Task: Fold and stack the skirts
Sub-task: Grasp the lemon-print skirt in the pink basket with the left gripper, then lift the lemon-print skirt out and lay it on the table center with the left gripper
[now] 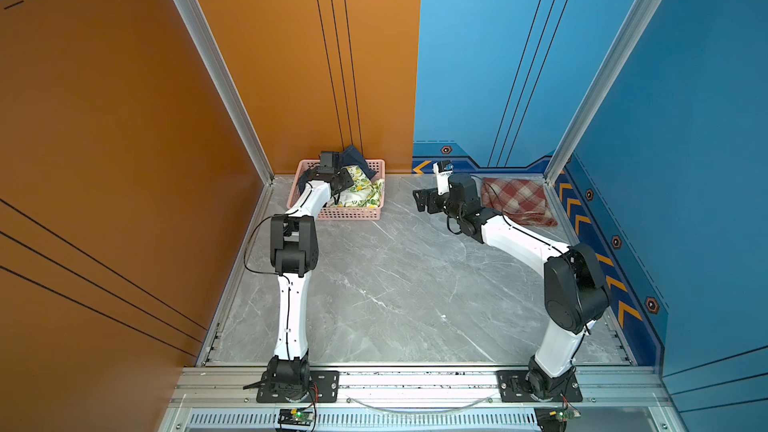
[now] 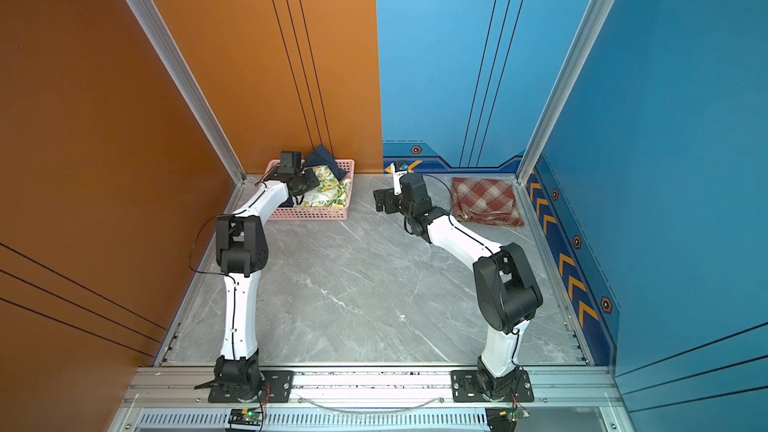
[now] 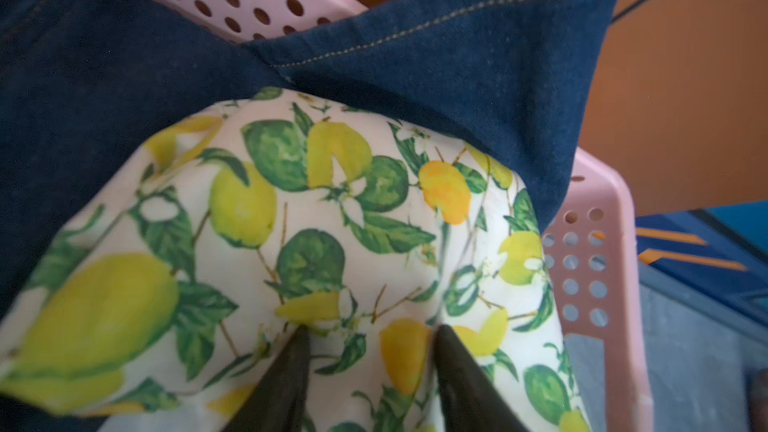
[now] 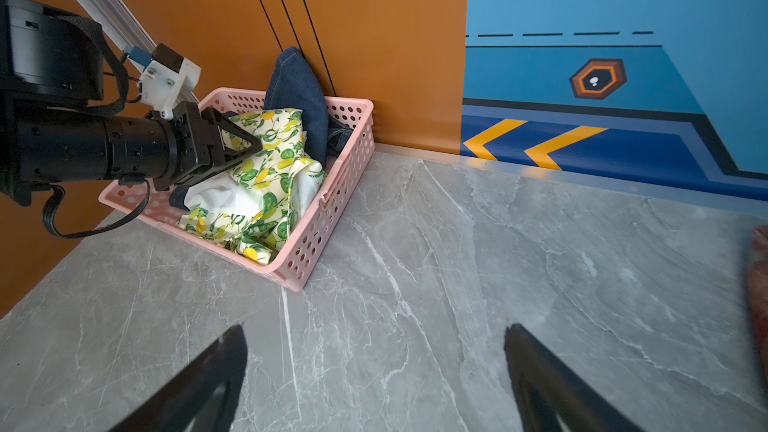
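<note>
Three skirts are in view, and the pink basket [image 1: 353,213] on the grey table [image 1: 395,284] is the thing to place them by. It stands at the back of the table, against the orange wall.

The denim skirt [image 4: 297,89] lies inside the basket along its back wall. One stitched corner of it stands up above the rim and leans on the orange wall.

The lemon skirt [image 3: 311,218] is also inside the basket, crumpled. It lies in front of the denim skirt and partly on it, and fills the basket's front half up to the rim.

The plaid skirt [image 1: 517,201] lies outside the basket and well apart from it. It is folded flat on the table, off to the basket's right along the back wall.

The left pincer [image 3: 372,328] reaches down into the basket from its left end. Its jaws stand narrow on the lemon skirt, with the two dark fingers [image 3: 291,371] still closing on the print. In the right wrist view the tips show over that cloth near the middle of the basket.

The right pincer [image 1: 419,200] hangs over bare table just right of the basket, between it and the plaid skirt, and points toward the basket. Its jaws are spread wide with only the table between them, touching neither cloth nor basket.
</note>
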`<state>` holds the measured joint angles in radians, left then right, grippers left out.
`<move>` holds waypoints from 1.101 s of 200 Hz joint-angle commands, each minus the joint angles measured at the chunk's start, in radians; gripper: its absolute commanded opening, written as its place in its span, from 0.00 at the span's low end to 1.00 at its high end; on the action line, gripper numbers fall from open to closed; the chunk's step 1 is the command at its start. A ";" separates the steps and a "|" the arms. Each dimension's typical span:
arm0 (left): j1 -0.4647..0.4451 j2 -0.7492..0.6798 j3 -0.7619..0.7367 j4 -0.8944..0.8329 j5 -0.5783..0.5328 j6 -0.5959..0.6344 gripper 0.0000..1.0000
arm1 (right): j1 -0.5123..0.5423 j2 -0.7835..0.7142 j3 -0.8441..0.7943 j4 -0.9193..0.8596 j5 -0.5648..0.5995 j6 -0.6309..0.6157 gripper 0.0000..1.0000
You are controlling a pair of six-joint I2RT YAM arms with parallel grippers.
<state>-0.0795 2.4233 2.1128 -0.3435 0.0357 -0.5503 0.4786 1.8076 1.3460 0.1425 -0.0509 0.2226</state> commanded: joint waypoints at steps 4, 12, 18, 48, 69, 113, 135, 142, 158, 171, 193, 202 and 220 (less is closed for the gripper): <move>-0.018 0.014 0.054 -0.042 -0.003 0.035 0.13 | -0.011 0.013 -0.007 0.019 -0.014 0.018 0.97; -0.021 0.002 0.063 -0.041 -0.004 0.047 0.05 | -0.012 0.013 -0.008 0.020 -0.014 0.018 0.96; -0.023 -0.007 0.070 -0.043 -0.009 0.059 0.00 | -0.014 0.012 -0.008 0.020 -0.015 0.021 0.96; -0.037 -0.083 0.095 -0.060 -0.032 0.106 0.00 | -0.021 0.001 -0.019 0.023 -0.012 0.023 0.96; -0.050 -0.158 0.077 -0.060 -0.040 0.128 0.00 | -0.029 -0.014 -0.034 0.030 -0.009 0.028 0.96; -0.083 -0.333 0.038 -0.061 -0.023 0.141 0.00 | -0.044 -0.064 -0.045 -0.011 0.029 0.029 0.96; -0.096 -0.423 0.065 -0.081 -0.007 0.143 0.00 | -0.058 -0.138 -0.055 -0.067 0.073 0.054 0.96; -0.100 -0.454 0.074 -0.084 0.001 0.144 0.00 | -0.060 -0.172 -0.069 -0.075 0.080 0.074 0.96; -0.112 -0.530 0.082 -0.085 0.021 0.138 0.00 | -0.055 -0.245 -0.109 -0.069 0.090 0.108 0.96; -0.126 -0.596 0.079 -0.085 0.032 0.133 0.00 | -0.043 -0.299 -0.138 -0.083 0.118 0.130 0.96; -0.163 -0.709 0.053 -0.085 0.063 0.112 0.00 | -0.013 -0.388 -0.188 -0.128 0.186 0.147 0.96; -0.190 -0.753 0.035 -0.084 0.073 0.110 0.00 | -0.003 -0.430 -0.212 -0.146 0.212 0.151 0.96; -0.262 -0.840 -0.004 -0.085 0.068 0.126 0.00 | 0.011 -0.520 -0.257 -0.186 0.252 0.153 0.96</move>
<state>-0.2611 1.6970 2.1433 -0.4423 0.0643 -0.4343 0.4690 1.3766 1.1530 0.0597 0.1062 0.3443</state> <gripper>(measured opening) 0.053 0.958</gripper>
